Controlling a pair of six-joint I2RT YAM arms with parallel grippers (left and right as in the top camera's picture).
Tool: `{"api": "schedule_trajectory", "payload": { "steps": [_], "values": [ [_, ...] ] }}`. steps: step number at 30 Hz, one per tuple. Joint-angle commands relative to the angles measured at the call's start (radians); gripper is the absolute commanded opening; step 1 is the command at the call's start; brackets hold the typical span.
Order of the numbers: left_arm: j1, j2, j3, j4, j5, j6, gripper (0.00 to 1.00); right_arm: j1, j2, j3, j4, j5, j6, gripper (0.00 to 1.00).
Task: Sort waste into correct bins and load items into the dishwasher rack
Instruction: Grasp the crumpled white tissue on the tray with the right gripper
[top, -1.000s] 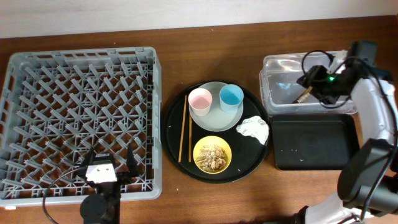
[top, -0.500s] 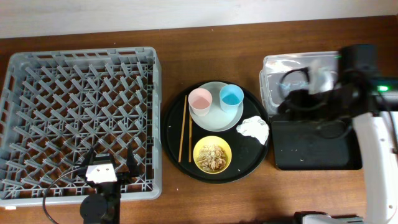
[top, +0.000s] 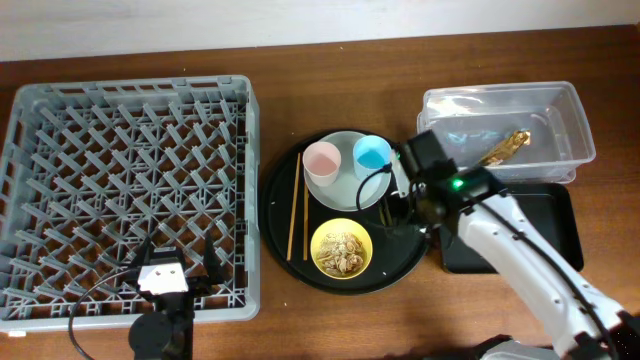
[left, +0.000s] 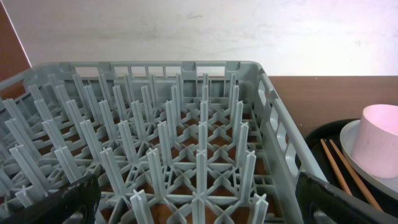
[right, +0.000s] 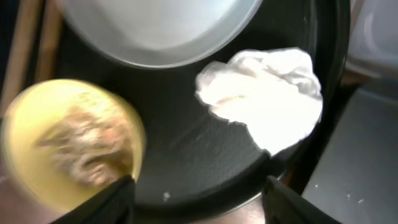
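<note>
Going for the tissue (right: 267, 102) now, I'd say: right end effector (right: 199, 186) hangs spread wide near it on the round black tray (right: 186, 155); next it needs lowering and pinching.

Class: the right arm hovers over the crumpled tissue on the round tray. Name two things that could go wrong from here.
1. The tissue lies between the plate and the rim of the round tray; a descending finger of the open right end effector might catch either.
2. The yellow bowl of food scraps sits close; a sideways bump could spill it.
</note>
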Motion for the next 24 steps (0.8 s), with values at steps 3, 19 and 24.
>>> {"api": "schedule_trajectory", "payload": {
  "steps": [3, 19, 24],
  "values": [
    [-0.003, -0.004, -0.003, -0.001, -0.007, 0.015, 0.99, 0.005, 0.05, -0.126, 0.214, 0.094, -0.032, 0.73],
    [-0.003, -0.004, -0.003, -0.001, -0.007, 0.015, 0.99, 0.005, 0.275, -0.141, 0.381, 0.182, -0.201, 0.82],
    [-0.003, -0.004, -0.003, -0.001, -0.007, 0.015, 0.99, 0.006, 0.24, -0.104, 0.321, 0.06, -0.201, 0.18]
  ]
}}
